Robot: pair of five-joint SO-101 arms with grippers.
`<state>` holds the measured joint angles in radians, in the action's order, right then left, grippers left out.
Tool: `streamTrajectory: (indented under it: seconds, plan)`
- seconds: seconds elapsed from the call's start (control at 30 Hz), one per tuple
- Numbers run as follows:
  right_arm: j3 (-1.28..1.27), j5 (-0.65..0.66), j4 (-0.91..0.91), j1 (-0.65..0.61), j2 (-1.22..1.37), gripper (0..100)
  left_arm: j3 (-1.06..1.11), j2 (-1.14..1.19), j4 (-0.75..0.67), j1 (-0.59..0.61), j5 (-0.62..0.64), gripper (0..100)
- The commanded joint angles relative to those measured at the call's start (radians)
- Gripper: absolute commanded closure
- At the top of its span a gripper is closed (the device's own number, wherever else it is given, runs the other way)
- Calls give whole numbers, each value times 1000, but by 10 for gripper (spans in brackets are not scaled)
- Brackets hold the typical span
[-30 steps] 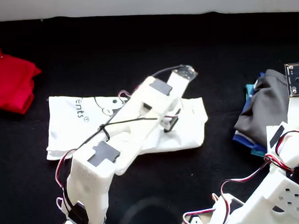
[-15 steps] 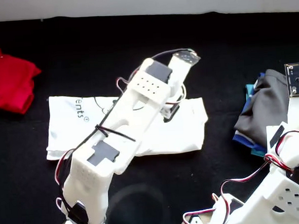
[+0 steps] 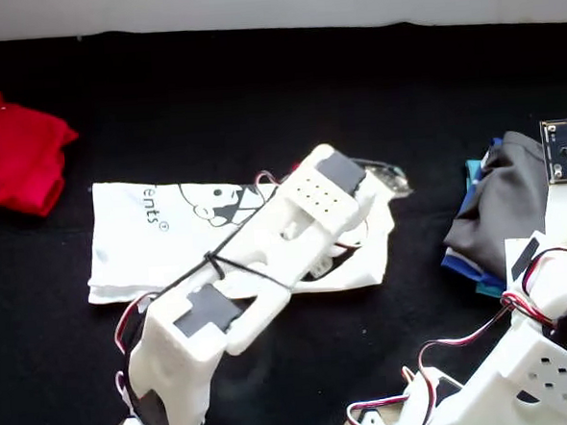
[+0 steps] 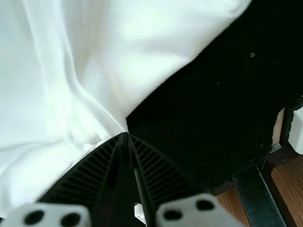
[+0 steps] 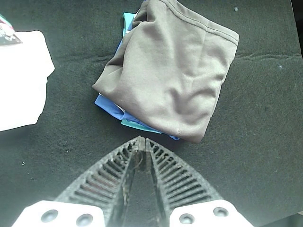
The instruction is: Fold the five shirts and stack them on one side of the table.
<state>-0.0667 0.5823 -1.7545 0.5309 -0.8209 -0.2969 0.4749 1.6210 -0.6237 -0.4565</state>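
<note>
The white shirt (image 3: 136, 246) lies flat in the middle of the counter (image 3: 256, 79). The left hand (image 4: 127, 138) is clenched at the shirt's near edge; whether cloth is pinched between its tips cannot be told. The right hand (image 5: 142, 140) is clenched on nothing, near the grey shirt (image 5: 175, 80) at the right. A red shirt (image 3: 15, 152) lies far left. A good fold probably means catching the hem's full thickness, lifting low, carrying it squarely leftward and laying edge on edge.
</note>
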Motion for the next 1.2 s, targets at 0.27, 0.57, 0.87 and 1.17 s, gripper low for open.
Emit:
streamTrajectory:
  seconds: [0.27,0.57,0.87,1.17]
  plan:
    - [4,11,-8,10,-12,979,-88,150,-117,189,2,993]
    - [7,11,-8,10,-12,979,-361,18,124,136,8,993]
    - [7,11,-8,10,-12,979,-67,-122,121,-58,9,993]
    - [7,11,-8,10,-12,979,206,13,-261,188,5,993]
